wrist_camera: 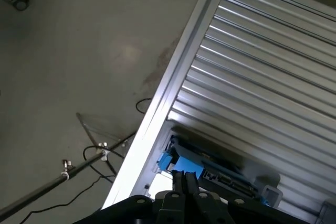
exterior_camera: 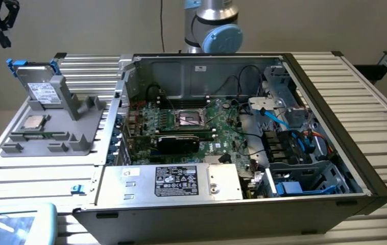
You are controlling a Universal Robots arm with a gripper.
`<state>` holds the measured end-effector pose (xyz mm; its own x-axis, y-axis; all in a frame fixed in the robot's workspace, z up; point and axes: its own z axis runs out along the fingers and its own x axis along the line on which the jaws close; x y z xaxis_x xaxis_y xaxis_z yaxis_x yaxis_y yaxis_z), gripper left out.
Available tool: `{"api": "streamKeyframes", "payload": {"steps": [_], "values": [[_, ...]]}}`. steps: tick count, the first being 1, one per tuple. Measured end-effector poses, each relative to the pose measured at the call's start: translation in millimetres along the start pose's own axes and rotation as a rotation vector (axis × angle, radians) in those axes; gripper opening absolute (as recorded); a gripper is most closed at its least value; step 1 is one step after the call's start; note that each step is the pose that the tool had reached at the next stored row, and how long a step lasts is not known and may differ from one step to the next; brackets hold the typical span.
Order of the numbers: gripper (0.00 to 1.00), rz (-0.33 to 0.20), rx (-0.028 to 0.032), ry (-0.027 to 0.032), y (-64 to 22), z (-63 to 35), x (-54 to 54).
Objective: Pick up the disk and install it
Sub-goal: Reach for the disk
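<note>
The disk (exterior_camera: 41,88) stands upright in the gray holder (exterior_camera: 77,120), untouched. The gripper (wrist_camera: 184,178) hangs above it, fingers pinched together and empty. Descending like that, it could topple the disk.

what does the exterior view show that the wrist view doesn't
Exterior view: the open computer case, its circuit board, a silver box with a black label, the gray stand with a small chip on it, and the arm's base behind the case.
Wrist view: the floor beside the table, with cables and a metal rod.
Both: the ribbed table, the disk in its blue frame, and the shut claw, apart from the disk.
</note>
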<state>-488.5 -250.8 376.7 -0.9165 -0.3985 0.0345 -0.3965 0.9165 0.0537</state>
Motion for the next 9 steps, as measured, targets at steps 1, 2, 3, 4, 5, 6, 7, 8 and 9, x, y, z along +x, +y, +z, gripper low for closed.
{"api": "streamKeyframes", "payload": {"steps": [1, 2, 3, 4, 5, 6, 7, 8, 9], "values": [[0.11, 0.000, 0.0000, 0.0001, 0.0, 0.0, 0.0], [0.11, 0.000, 0.0001, 0.0001, 0.3, 0.0, 0.0], [0.11, 0.000, 0.0003, 0.0002, 0.8, 0.0, -0.1], [0.11, 0.000, 0.0004, 0.0002, 1.0, 0.0, -0.2], [0.11, 0.000, 0.0005, 0.0003, 1.1, 0.0, -0.2], [0.11, 0.000, 0.0005, 0.0003, 1.1, 0.0, -0.2], [0.11, 0.000, 0.0005, 0.0003, 1.1, 0.0, -0.2], [0.11, 0.000, 0.0005, 0.0003, 1.2, 0.0, -0.3], [0.11, 0.000, 0.0005, 0.0004, 1.2, 0.0, -0.3]]}}
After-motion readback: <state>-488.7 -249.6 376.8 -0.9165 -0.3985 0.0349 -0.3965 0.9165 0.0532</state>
